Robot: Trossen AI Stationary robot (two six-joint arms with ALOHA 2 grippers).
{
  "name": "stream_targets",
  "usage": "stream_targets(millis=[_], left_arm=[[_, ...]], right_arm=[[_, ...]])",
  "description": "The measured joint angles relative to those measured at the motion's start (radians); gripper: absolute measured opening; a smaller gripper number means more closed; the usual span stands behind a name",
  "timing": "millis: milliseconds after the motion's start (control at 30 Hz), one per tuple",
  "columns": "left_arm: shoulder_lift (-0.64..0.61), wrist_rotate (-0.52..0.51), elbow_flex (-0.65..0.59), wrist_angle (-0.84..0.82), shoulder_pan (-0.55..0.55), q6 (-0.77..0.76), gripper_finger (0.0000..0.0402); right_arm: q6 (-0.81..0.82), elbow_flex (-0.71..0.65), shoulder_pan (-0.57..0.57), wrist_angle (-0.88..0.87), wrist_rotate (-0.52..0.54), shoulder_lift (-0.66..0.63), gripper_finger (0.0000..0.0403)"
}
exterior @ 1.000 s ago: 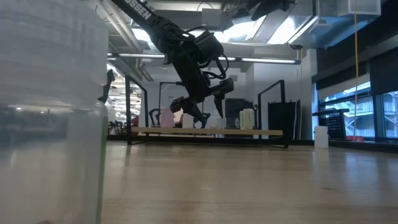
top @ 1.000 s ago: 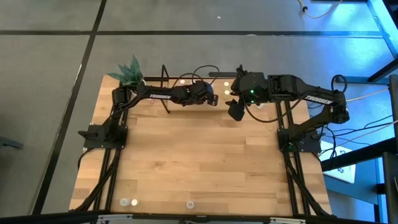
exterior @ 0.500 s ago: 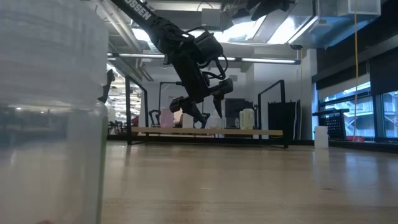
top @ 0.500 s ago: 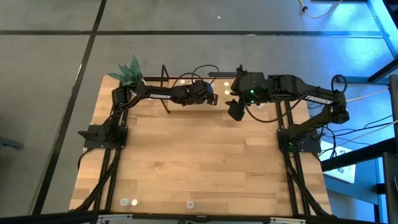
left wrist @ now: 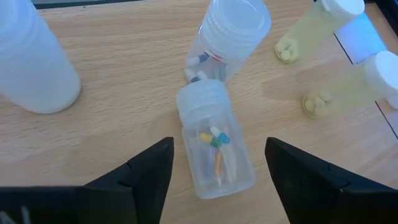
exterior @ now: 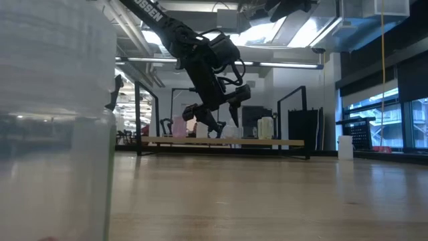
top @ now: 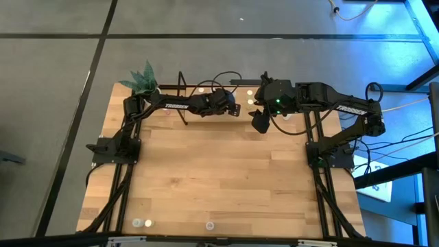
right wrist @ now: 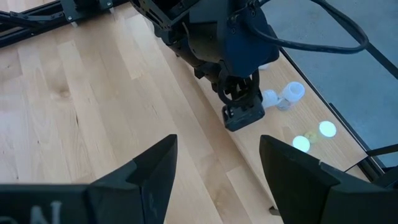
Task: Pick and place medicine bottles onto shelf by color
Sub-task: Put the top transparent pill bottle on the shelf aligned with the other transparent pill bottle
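Nothing has moved: left hand [left wrist: 217, 171] hovers open over a fallen bottle [left wrist: 214, 148].

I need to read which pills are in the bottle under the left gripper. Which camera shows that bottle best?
The left wrist view: the clear bottle lies between the open left gripper fingers, coloured pills visible. The right wrist view shows only small bottles behind that gripper; the high view hides it under the arm; the low view cannot resolve it.
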Motion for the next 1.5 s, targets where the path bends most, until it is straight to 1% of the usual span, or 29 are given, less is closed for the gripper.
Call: stream_targets(millis=[200, 367, 667, 867, 1233, 1333, 1500], left_arm=[[0.000, 0.000, 0.000, 0.016, 0.000, 0.041, 0.0248], [0.000, 0.020, 0.000, 0.024, 0.000, 0.042, 0.0247], [0.007, 0.020, 0.000, 0.019, -0.001, 0.042, 0.0247], [0.034, 0.066, 0.000, 0.028, -0.001, 0.011, 0.0247], [0.035, 0.051, 0.000, 0.037, 0.000, 0.015, 0.0246], [0.035, 0.050, 0.000, 0.036, 0.000, 0.015, 0.0239], [0.035, 0.050, 0.000, 0.036, 0.000, 0.014, 0.0211]], right_arm=[[0.000, 0.000, 0.000, 0.000, 0.000, 0.000, 0.0229], [0.000, 0.000, 0.000, 0.000, 0.000, 0.000, 0.0229], [0.000, 0.000, 0.000, 0.000, 0.000, 0.000, 0.0229], [0.000, 0.000, 0.000, 0.000, 0.000, 0.000, 0.0229], [0.000, 0.000, 0.000, 0.000, 0.000, 0.000, 0.0229], [0.000, 0.000, 0.000, 0.000, 0.000, 0.000, 0.0229], [0.000, 0.000, 0.000, 0.000, 0.001, 0.000, 0.0229]])
